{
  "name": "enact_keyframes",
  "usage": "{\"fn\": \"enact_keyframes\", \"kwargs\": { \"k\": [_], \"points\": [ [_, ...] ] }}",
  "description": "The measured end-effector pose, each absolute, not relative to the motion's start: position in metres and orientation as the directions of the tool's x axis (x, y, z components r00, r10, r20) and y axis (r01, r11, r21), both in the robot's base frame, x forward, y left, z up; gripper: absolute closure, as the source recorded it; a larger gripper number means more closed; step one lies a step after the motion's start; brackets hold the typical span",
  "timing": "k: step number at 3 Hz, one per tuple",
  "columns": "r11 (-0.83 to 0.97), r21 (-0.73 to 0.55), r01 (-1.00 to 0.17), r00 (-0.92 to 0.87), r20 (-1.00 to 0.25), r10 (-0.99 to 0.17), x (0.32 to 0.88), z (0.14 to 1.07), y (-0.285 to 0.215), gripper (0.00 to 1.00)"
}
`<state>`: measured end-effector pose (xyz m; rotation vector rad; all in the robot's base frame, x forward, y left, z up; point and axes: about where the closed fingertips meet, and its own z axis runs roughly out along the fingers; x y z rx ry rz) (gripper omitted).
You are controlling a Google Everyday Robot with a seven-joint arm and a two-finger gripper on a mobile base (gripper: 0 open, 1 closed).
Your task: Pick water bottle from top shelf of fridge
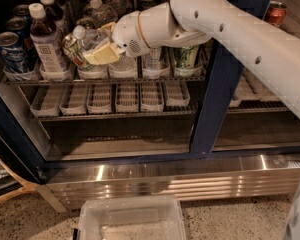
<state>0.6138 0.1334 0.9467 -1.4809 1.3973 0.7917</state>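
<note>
While the white arm (225, 29) slants in from the 2 o'clock side, the gripper (101, 43) sits at about 10 o'clock in the camera view, just above the front edge of the top shelf (140, 79) of the fridge (215, 99). Its pale yellow jaws are pinching the water bottle (85, 45), one above it and one across its lower side. The bottle is tilted off upright, with its white cap at the upper end, over the lane trays rather than standing square in one.

At 9 o'clock from it stands a dark-liquid bottle (44, 41) with a white label, and further toward 9 o'clock a blue can (9, 51). At 3 o'clock from the gripper, partly behind the arm, green-and-silver cans (182, 59) stand on the same shelf. A red can (276, 13) shows at 2 o'clock, past the dark blue door post.

Below, a second wire rack (115, 98) carries a row of pale trays. At 6 o'clock come the ribbed steel base panel (180, 179) and, on the floor, a clear plastic bin (132, 216).
</note>
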Motion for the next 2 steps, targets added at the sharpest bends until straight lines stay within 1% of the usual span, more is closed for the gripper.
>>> {"fn": "enact_keyframes", "kwargs": {
  "k": [1,2],
  "points": [
    [0.16,-0.168,-0.973,0.103,-0.93,-0.353,0.624,0.961,0.095,1.0],
    [0.22,-0.17,-0.961,0.091,-0.94,-0.33,0.632,0.98,0.067,1.0]
  ]
}}
